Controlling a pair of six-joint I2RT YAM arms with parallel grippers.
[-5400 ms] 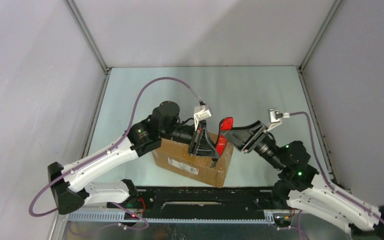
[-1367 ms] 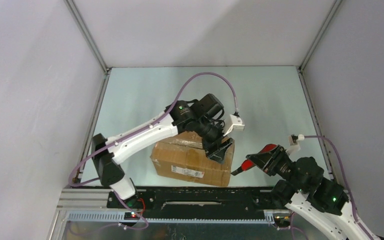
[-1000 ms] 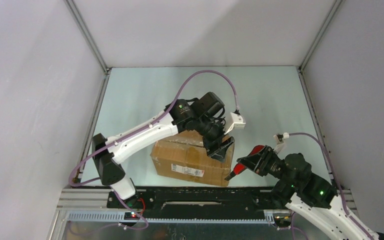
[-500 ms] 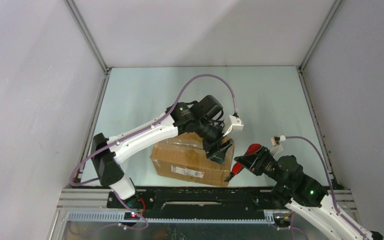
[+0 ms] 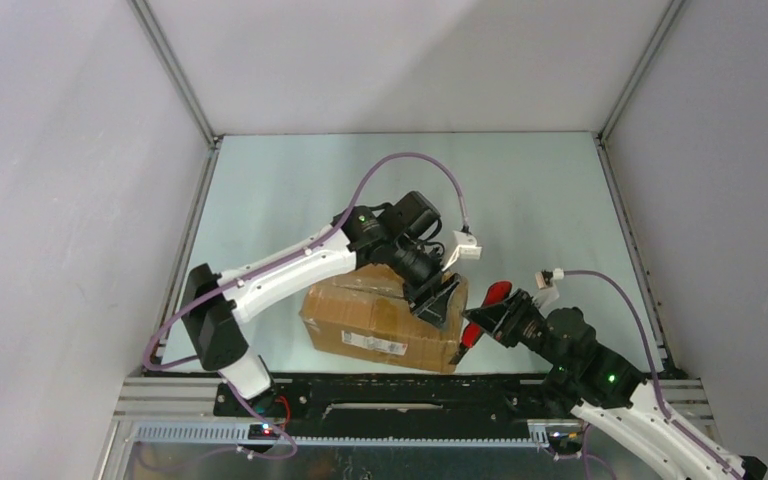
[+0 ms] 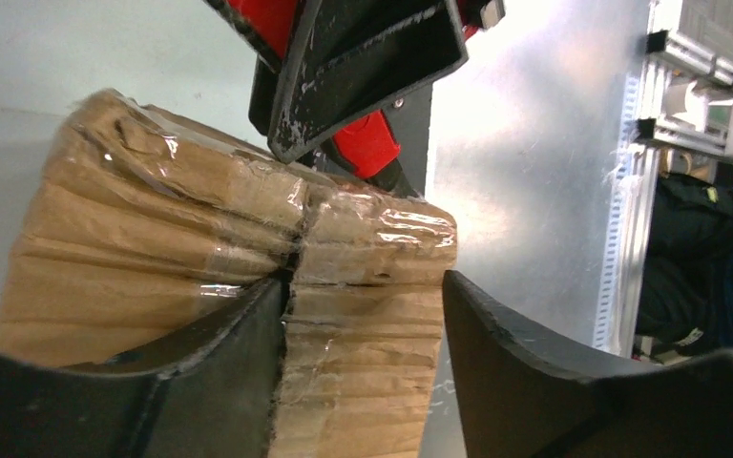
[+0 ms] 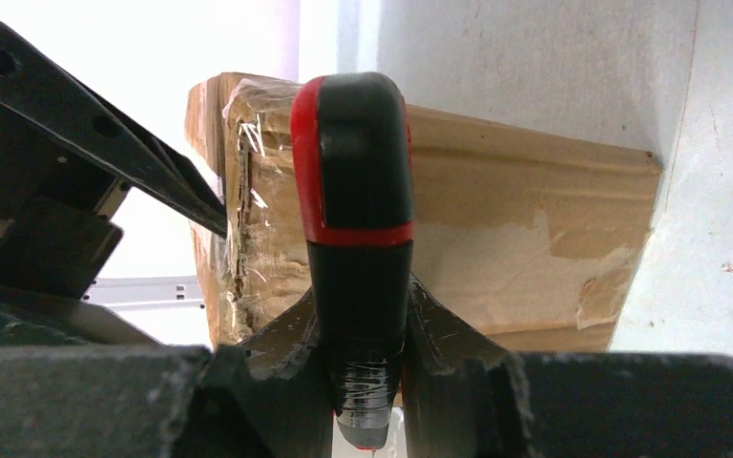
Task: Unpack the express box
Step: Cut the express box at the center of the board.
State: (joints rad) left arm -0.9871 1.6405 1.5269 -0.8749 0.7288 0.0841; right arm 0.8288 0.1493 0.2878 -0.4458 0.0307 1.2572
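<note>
One box: the express box [image 5: 360, 315] lies on the surface [image 5: 360, 180] close to the near edge, between the two arm bases, turned slightly askew, with its white label [image 5: 365, 341] on the side facing the arms.
Seal: clear tape [image 6: 248, 191] covers the flap seam and wraps, wrinkled, over the right end; there it is already parted along the seam, leaving a ragged split.
Contents: none visible, and nothing from inside is out on the surface.
Left tool [image 6: 361, 286]: jaws spread wide, set down over the box's right end. One finger [image 6: 219, 363] sits on the top by the seam and the other [image 6: 534, 363] hangs just past the near long edge. It grips nothing and looks like a hold-down.
Right tool [image 7: 361, 305]: closed on a red-and-black handle [image 7: 353, 162], which points at the right end face of the box, just beside the left tool.
Contact: whether the far end of the handle touches the cardboard cannot be told; a short grey blade tip shows.
Done so far: the tape is split at the right end, the box is braced and the handle is lined up with the taped end, by my reading.
Left to do: most of it, namely parting any tape still whole along the seam, folding back the flaps and lifting out whatever is inside.
Stage: cutting under way, as I judge it, since the tape is already split at the right end.
</note>
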